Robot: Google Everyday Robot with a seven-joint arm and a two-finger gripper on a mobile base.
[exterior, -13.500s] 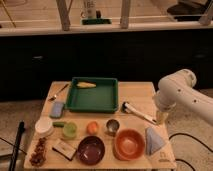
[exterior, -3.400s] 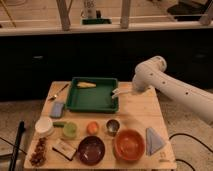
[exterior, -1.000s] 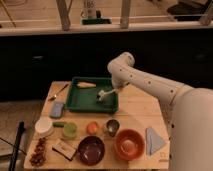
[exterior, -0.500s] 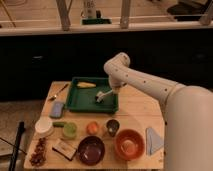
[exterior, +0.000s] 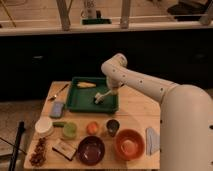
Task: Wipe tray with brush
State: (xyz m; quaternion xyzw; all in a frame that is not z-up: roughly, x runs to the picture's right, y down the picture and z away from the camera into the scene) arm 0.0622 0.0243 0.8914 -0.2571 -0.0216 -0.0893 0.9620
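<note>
The dark-green tray (exterior: pixel 75 102) lies at the back left of the wooden table. My gripper (exterior: pixel 108 92) hangs over the tray's right half, shut on the brush (exterior: pixel 100 97). The brush's pale handle runs down and to the left, and its whitish head is at or just above the tray floor. A yellow oblong item (exterior: pixel 86 84) lies in the far part of the tray, apart from the brush. My white arm (exterior: pixel 145 86) reaches in from the right.
Left of the tray are a blue-grey sponge (exterior: pixel 57 108) and an orange-handled utensil (exterior: pixel 59 92). In front stand a white cup (exterior: pixel 44 126), green cup (exterior: pixel 69 130), orange fruit (exterior: pixel 92 128), metal cup (exterior: pixel 112 126), orange bowl (exterior: pixel 129 144), purple bowl (exterior: pixel 91 149) and blue cloth (exterior: pixel 151 139).
The brush left its spot on the table's right side in my gripper. The arm swung left over the tray, and in the last second the brush moved slightly further left and down.
</note>
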